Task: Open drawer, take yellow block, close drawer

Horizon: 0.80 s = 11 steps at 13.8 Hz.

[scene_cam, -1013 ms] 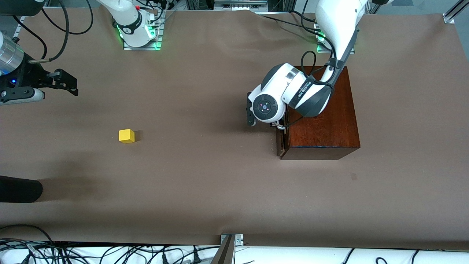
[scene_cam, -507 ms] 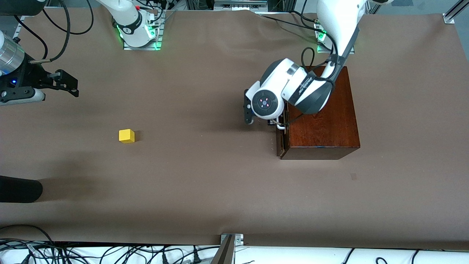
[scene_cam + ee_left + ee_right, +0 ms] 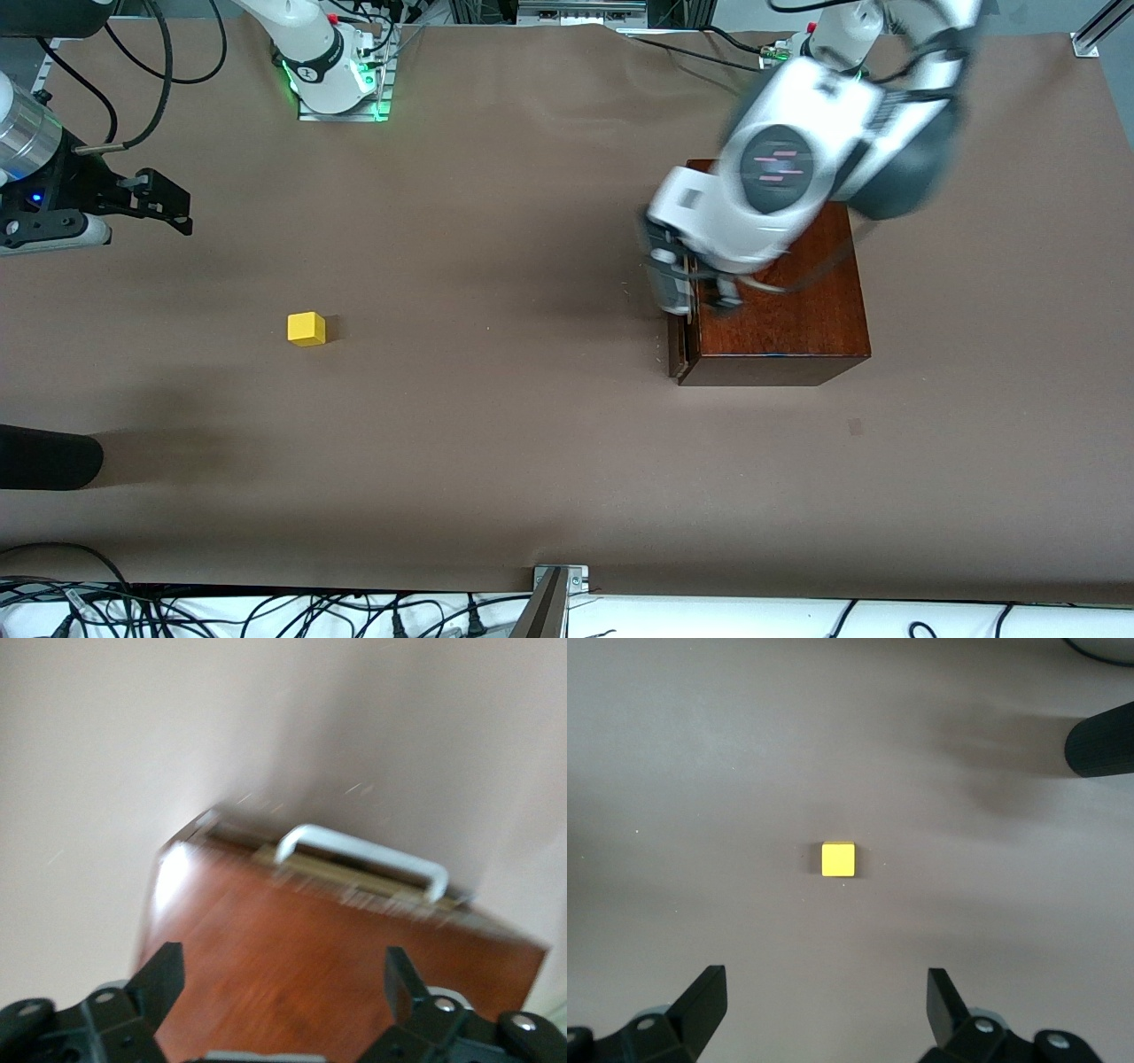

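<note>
Now the left gripper [image 3: 279,979] has let go of the handle [image 3: 359,855] and lifted over the box [image 3: 780,301], fingers spread; drawer [image 3: 677,350] nearly shut. Yellow block [image 3: 306,328] sits on the table toward the right arm's end, right gripper [image 3: 824,1010] waiting open above it. Looks about done.

Yellow block [image 3: 306,328], reddish-brown box [image 3: 780,301]

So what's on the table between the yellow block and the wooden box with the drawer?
Nothing: in the front view, only bare brown table covering lies between the yellow block and the drawer.
</note>
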Each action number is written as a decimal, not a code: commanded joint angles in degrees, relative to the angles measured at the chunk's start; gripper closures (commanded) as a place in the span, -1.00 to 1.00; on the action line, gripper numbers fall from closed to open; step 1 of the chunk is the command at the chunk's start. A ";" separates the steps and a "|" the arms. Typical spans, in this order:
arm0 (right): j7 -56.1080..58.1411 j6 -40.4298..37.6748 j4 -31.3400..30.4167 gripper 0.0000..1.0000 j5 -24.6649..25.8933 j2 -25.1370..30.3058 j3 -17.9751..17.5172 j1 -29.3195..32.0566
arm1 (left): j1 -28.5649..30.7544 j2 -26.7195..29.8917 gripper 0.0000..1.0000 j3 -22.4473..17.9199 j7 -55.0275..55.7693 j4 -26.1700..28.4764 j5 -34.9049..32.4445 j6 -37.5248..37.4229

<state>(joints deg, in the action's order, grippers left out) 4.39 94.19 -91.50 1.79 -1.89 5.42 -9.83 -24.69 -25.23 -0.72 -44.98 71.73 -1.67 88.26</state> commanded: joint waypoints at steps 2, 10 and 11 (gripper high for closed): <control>-0.08 0.11 1.24 -1.00 -0.12 -0.48 -0.14 -0.19 | 2.18 2.29 -1.00 -7.51 0.33 -4.56 -3.87 -0.64; -0.08 0.20 1.15 -1.00 -1.43 -0.48 -0.06 -0.11 | 12.81 16.23 -1.00 -8.34 26.47 9.09 0.62 2.44; -0.08 0.11 1.15 -1.00 -2.40 -0.48 -0.06 -0.11 | 14.39 19.22 -1.00 -6.85 31.66 11.39 0.10 1.92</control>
<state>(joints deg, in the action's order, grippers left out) 4.39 94.53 -91.50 1.04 -1.91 5.30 -9.90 -12.62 -14.74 -9.80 -22.36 73.95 -1.95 89.52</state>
